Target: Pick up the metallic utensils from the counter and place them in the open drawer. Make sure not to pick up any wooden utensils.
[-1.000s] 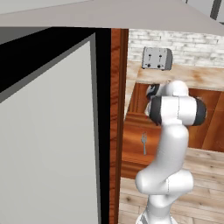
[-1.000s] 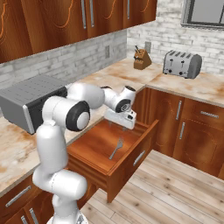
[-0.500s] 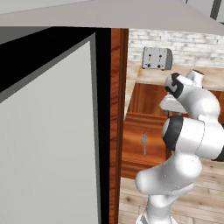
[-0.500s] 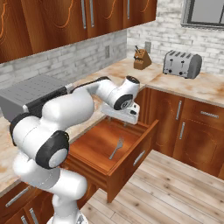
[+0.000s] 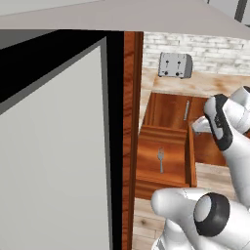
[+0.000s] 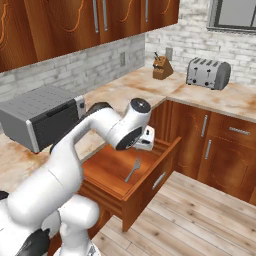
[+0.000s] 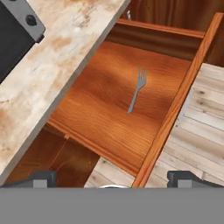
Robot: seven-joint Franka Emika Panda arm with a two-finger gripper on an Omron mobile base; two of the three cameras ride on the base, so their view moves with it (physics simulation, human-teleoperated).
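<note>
A small silver fork [image 7: 138,89], one of the metallic utensils, lies flat on the floor of the open drawer [image 7: 175,109]. I also see the fork [image 6: 133,170] [image 5: 160,160] from both base cameras, inside the pulled-out reddish-brown drawer [image 6: 150,187] [image 5: 163,188]. My gripper [image 7: 113,178] hangs open above the drawer, looking down into it, with nothing between its fingertips [image 7: 41,178]. The white hand [image 6: 145,139] [image 5: 201,125] sits over the drawer's back end. The counter is in view, and the wooden utensils are out of view.
A beige wall countertop [image 7: 57,57] runs beside the drawer, carrying a grey toaster oven [image 6: 40,115]. A toaster [image 6: 208,73] [image 5: 175,65] and a knife block [image 6: 161,67] stand farther back. Wooden floor [image 6: 200,220] lies below. A tall cabinet side [image 5: 53,146] blocks the left.
The arm's shoulder and elbow have swung round toward the cameras, while the hand stays above the drawer's back. The fork has not moved. The jaws remain open.
</note>
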